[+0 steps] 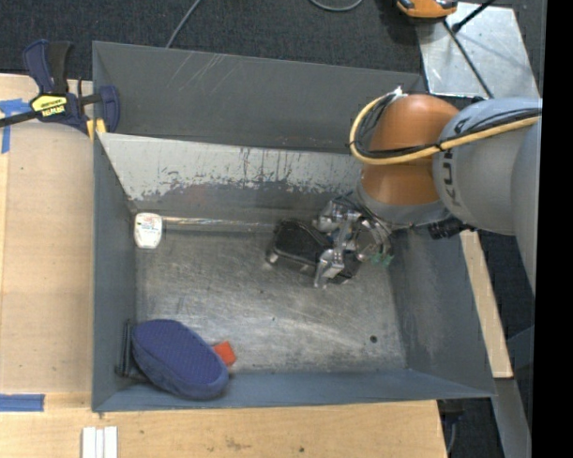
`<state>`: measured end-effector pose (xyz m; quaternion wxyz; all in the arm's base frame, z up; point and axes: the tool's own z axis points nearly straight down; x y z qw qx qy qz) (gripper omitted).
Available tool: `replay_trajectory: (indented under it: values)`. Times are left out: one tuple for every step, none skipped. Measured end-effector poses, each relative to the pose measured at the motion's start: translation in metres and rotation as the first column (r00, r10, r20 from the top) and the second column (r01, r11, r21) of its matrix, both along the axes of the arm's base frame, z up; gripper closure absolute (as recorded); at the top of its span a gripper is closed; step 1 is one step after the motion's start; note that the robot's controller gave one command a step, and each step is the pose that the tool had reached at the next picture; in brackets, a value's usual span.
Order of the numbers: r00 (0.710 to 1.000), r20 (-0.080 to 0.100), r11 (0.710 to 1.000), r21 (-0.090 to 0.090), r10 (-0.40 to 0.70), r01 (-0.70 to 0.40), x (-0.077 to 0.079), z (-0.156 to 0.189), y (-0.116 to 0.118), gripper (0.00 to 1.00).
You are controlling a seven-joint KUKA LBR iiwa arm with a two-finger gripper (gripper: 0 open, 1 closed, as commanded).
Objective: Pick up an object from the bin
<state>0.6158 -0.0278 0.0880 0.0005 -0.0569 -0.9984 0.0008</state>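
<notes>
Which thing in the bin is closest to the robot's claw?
The black boxy thing, right beside the gripper. The small white object, blue pouch and orange block lie far left.

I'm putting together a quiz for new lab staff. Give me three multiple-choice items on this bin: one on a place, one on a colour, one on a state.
1. Where in the bin does the blue oval pouch lie?
A. the view's lower left corner
B. the view's upper right corner
C. the middle of the floor

2. What colour is the thing closest to the pincer?
A. white
B. black
C. orange-red

3. How is the pincer placed?
A. raised clear above the rim
B. down inside the bin, right of the middle
C. resting on the pouch

Answers:
1 A: the pouch sits at the lower left, beside a small orange-red piece.
2 B: the black thing lies right by the pincer.
3 B: the pincer is low over the floor, far from the pouch.
</notes>
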Motion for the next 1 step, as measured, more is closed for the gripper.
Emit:
replay_trajectory:
  values:
    - [1.0,0.005,1.0,0.001,-0.013,0.013,0.0018,0.1421,0.0086,1.0]
